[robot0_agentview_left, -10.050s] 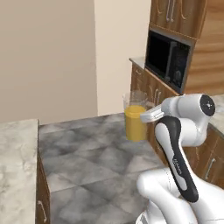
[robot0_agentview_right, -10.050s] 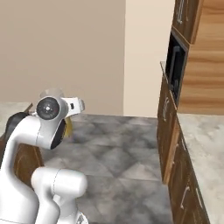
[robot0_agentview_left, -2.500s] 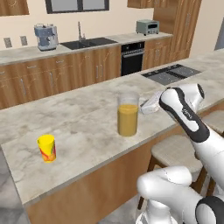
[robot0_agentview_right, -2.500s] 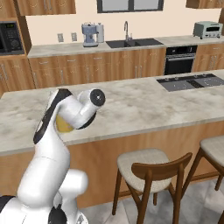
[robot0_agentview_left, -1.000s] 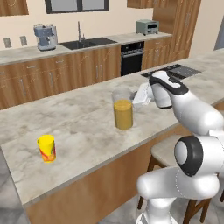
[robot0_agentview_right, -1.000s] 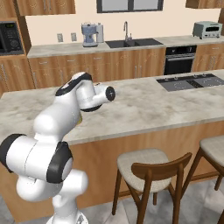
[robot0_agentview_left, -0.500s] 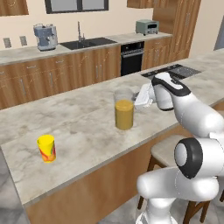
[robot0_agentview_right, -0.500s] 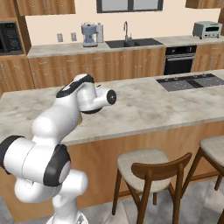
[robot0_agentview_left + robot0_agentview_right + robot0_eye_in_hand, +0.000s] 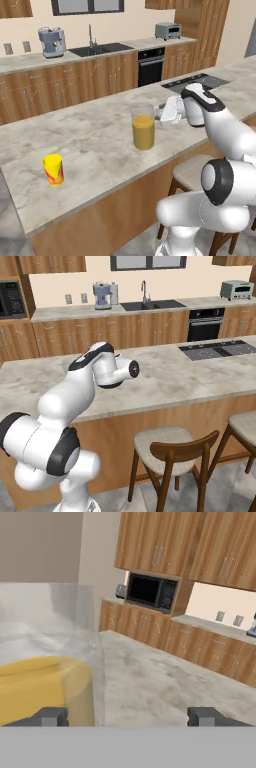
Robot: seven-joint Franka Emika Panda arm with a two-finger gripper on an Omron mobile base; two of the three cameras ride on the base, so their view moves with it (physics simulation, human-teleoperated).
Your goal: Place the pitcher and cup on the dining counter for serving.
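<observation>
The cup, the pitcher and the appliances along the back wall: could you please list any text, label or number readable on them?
None can be read.
Cup: a red-orange mark on its side, no letters made out.
Pitcher: plain clear glass, no label.
Coffee machine, toaster, microwave: too small to show any brand or digits.

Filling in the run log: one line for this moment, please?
pitcher: upright on dining counter | cup: on counter | end effector: open beside pitcher, holding nothing
</observation>
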